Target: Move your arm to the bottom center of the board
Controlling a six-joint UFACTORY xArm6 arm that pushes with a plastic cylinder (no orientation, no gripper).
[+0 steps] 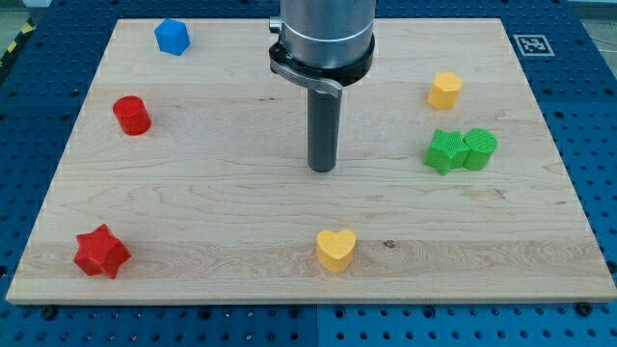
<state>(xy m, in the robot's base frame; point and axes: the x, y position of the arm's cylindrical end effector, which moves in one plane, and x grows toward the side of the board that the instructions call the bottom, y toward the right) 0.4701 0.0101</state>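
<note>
My tip [322, 169] rests on the wooden board [193, 202] near its middle, at the end of the dark rod under the silver arm. A yellow heart block [335, 250] lies below the tip, near the board's bottom edge at its centre. The tip is well apart from every block.
A blue cube lies at the top left and a red cylinder [131, 115] at the left. A red star [101, 253] sits at the bottom left. A yellow hexagon block [444, 91] lies at the right, above a green star [444, 151] touching a green cylinder [479, 148].
</note>
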